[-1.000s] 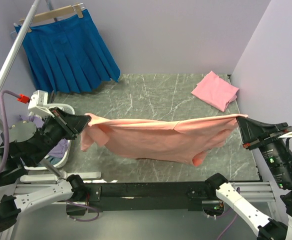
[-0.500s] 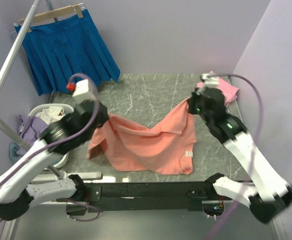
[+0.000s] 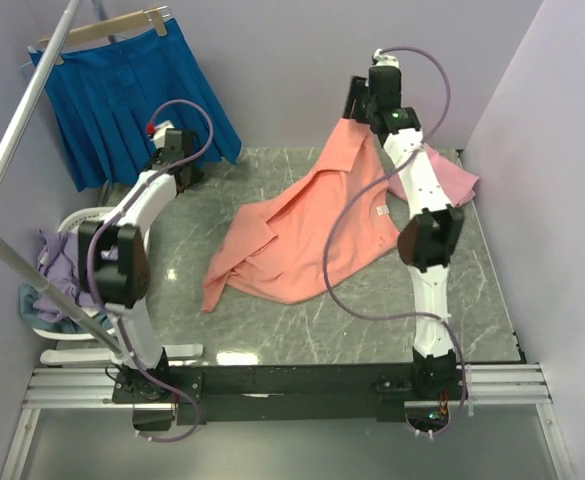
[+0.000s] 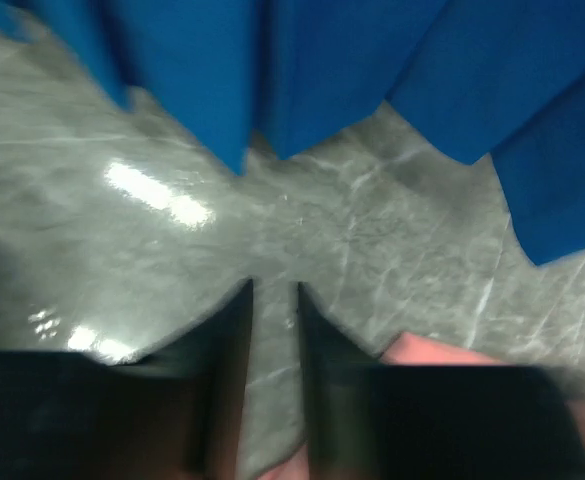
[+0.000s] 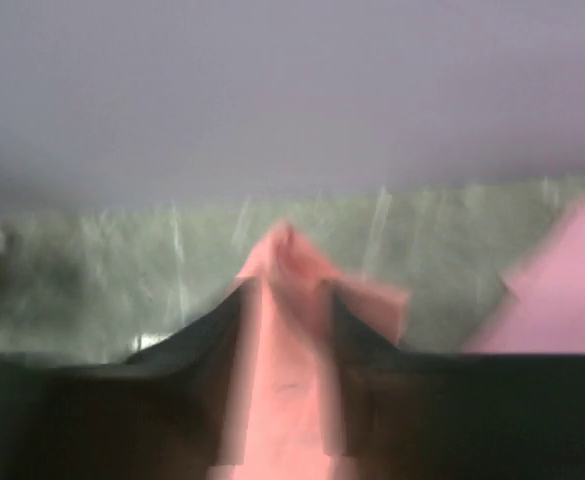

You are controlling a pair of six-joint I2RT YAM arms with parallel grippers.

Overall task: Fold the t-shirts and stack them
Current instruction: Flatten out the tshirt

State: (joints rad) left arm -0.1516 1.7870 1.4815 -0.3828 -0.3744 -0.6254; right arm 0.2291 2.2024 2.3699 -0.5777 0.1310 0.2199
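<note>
Right wrist: claw [image 5: 287,292] opening on salmon t-shirt [image 5: 278,400]

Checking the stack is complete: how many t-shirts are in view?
2. The salmon-orange t-shirt lies mid-table, one corner lifted by the right gripper; the lighter pink t-shirt sits folded at the far right. The laundry basket may hide more.

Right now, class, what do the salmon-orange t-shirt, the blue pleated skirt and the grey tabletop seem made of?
Salmon-orange t-shirt: soft matte knit, probably cotton; it drapes and creases. Blue pleated skirt: crisper woven fabric, perhaps polyester; holds sharp pleats. Grey tabletop: marble-look, glossy; white veins and glare, possibly laminate.
</note>
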